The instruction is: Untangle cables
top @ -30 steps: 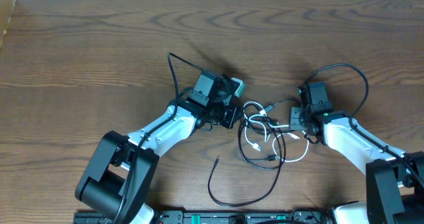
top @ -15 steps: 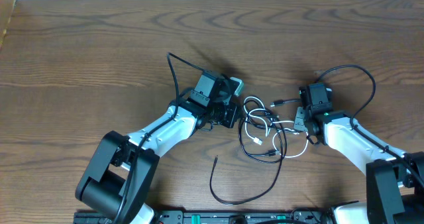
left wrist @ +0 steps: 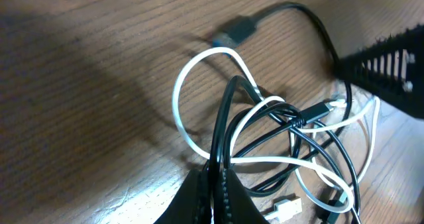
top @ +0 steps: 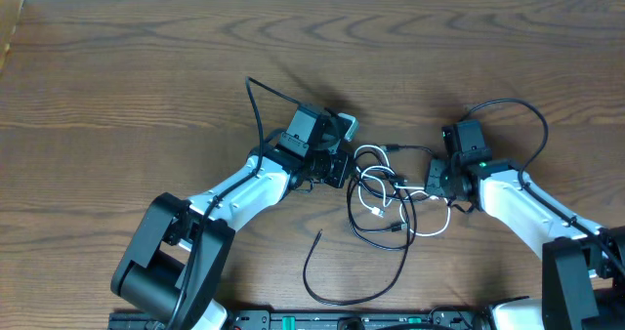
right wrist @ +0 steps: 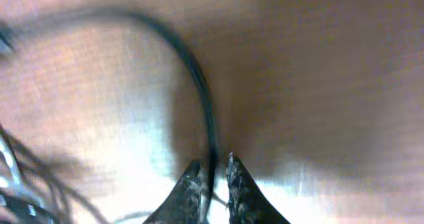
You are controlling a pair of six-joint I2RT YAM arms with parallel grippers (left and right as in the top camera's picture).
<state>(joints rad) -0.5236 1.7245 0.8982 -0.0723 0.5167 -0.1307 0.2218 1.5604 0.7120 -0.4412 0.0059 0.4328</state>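
**A:** Wood-grain table (top: 146,66), seen from above and from both wrists. Where are the cables?

**B:** Between the two arms, in one knot at the middle of the table. The black cable (left wrist: 222,128) loops several times through the white cable (left wrist: 177,105). A long black tail curves off toward the near edge.

**A:** And the grippers?

**B:** The left gripper (left wrist: 213,184) is clamped on a black strand at the left side of the knot. The right gripper (right wrist: 212,174) sits at the right side. Its view is blurred, but its fingers look slightly open around the black cable, not far from its plug (left wrist: 235,32).

**A:** What could go wrong?

**B:** Only the left gripper holds a cable, as far as I can judge. Pulling on it would likely cinch the black loops around the white one and tighten the knot. The thin strand could also slide out of that grip, or the whole bundle could drag along without opening.
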